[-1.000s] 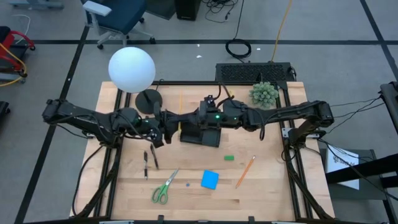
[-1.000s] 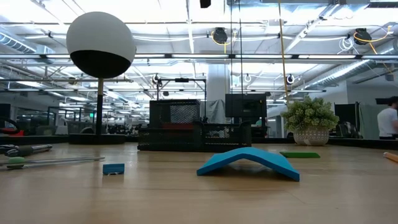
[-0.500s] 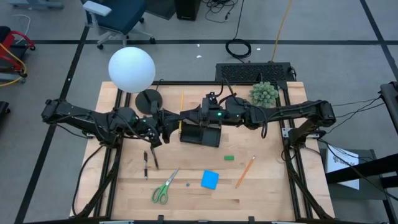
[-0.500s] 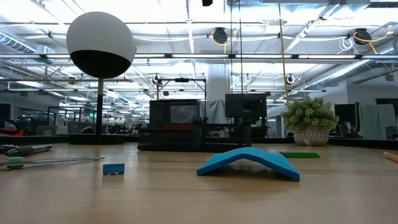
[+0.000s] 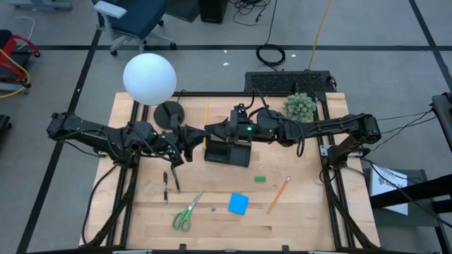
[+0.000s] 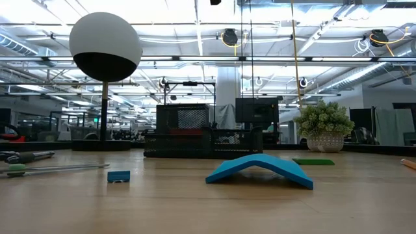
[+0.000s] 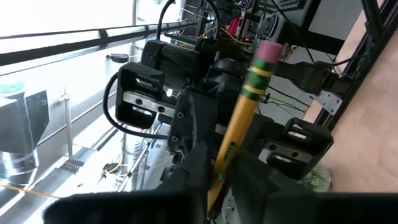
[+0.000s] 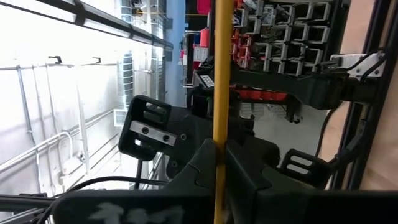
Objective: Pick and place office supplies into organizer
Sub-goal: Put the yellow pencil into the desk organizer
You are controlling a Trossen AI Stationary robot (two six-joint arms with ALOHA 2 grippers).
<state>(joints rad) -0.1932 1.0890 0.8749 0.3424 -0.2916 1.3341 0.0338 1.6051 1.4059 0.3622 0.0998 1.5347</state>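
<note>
Left gripper, just closing (image 7: 214, 180), and right gripper (image 8: 219, 155), already shut, both pinch one yellow, pink-erasered pencil (image 7: 245, 102).

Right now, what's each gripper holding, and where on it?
One pencil, both near its middle: the left gripper pinches its shaft below the eraser end, and the right gripper is shut on its plain yellow shaft, above the organizer.

Left end effector (image 7: 214, 180) clamped on yellow pencil (image 7: 239, 127), pink eraser tip pointing away from it; right arm's end effector (image 7: 186, 93) close ahead, facing it.
</note>
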